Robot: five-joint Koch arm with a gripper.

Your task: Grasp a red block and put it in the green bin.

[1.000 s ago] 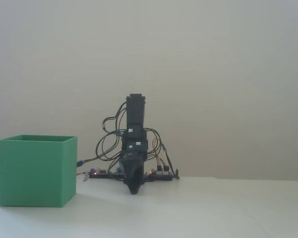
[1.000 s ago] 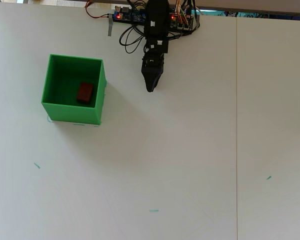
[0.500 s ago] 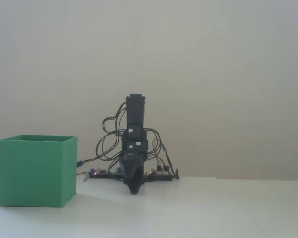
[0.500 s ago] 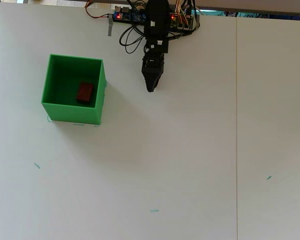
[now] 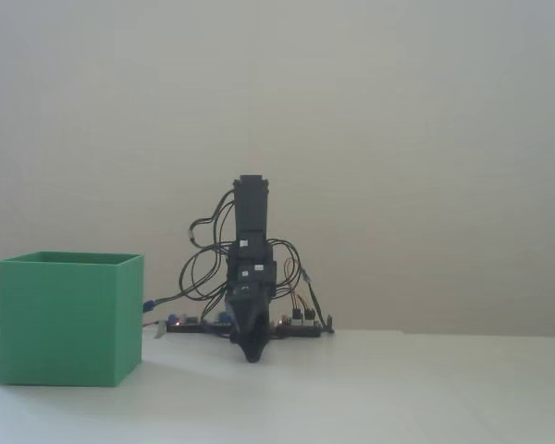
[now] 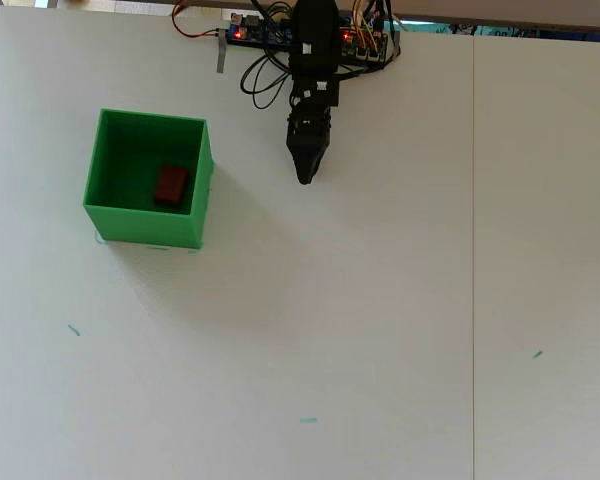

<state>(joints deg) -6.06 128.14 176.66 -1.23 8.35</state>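
The white table [image 6: 380,300] carries the open green bin [image 6: 108,222], well to the left of the jaws in the overhead view. The black gripper [image 6: 304,178] points down near the tabletop, jaws pressed together and empty. The red block [image 6: 170,185] lies inside the bin.

Plain pale wall [image 5: 398,139] behind a white table [image 6: 310,330]; one thin seam [image 6: 473,250] crosses its top. Soft, even light.
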